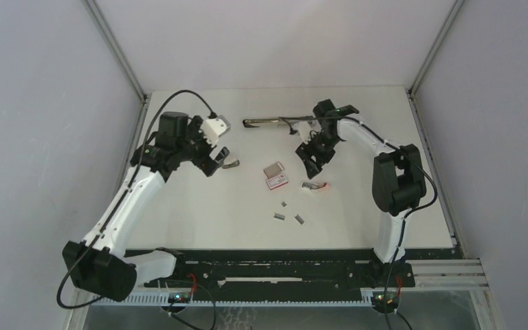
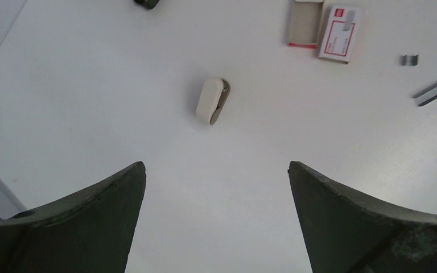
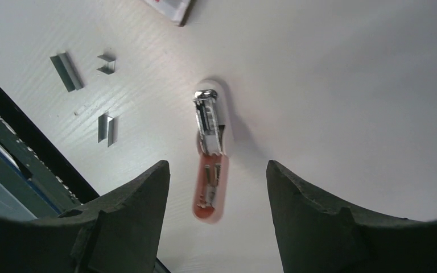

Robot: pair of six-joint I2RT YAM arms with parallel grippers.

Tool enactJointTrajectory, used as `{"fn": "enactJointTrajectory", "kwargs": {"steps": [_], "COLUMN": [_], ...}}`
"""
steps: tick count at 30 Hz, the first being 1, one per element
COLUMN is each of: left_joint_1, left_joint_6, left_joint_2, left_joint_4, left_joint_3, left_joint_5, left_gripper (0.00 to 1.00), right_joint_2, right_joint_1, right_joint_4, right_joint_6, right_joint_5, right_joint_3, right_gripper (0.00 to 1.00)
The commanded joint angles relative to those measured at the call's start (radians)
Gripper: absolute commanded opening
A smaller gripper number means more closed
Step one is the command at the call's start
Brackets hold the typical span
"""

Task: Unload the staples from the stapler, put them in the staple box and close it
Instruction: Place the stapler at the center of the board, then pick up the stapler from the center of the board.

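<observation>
The right end effector (image 3: 216, 168) hangs with its fingers spread and nothing between them. It is above the small red-and-white stapler (image 3: 210, 153), which lies swung open on the worktop (image 3: 347, 85) at the centre of the wrist view, magazine facing up. Short strips of staples (image 3: 66, 71) lie at the upper left of that view, apart from the stapler. The left end effector (image 2: 216, 165) is also wide open and empty, with a white stapler (image 2: 212, 101) lying higher in its frame. Whether any strips sit in the magazine is too small to tell. A careless pinch on the hinged halves could snap them shut. It could also skid the light body into the staples and scatter them.
</observation>
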Motion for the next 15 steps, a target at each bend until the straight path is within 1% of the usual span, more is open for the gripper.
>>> {"fn": "enactJointTrajectory", "kwargs": {"steps": [1, 3, 6, 10, 15], "left_joint_1": [0.108, 0.159, 0.202, 0.206, 0.205], "left_joint_6": [-0.063, -0.075, -0.095, -0.112, -0.11], "left_joint_2": [-0.159, -0.224, -0.291, -0.351, -0.371], "left_joint_4": [0.067, 0.081, 0.11, 0.144, 0.154], "left_joint_3": [-0.117, -0.169, -0.246, -0.31, -0.325], "left_joint_5": [0.013, 0.015, 0.014, 0.014, -0.001], "left_gripper": [1.0, 1.0, 1.0, 1.0, 1.0], "right_joint_2": [-0.049, -0.041, -0.029, -0.014, -0.006], "right_joint_1": [0.092, 0.134, 0.173, 0.206, 0.231], "right_joint_4": [0.055, 0.062, 0.067, 0.07, 0.089], "right_joint_6": [-0.048, -0.045, -0.05, -0.053, -0.056], "right_joint_5": [0.135, 0.181, 0.234, 0.297, 0.364], "right_joint_3": [-0.046, -0.061, -0.081, -0.102, -0.141], "right_gripper": [0.65, 0.69, 0.68, 0.67, 0.65]}}
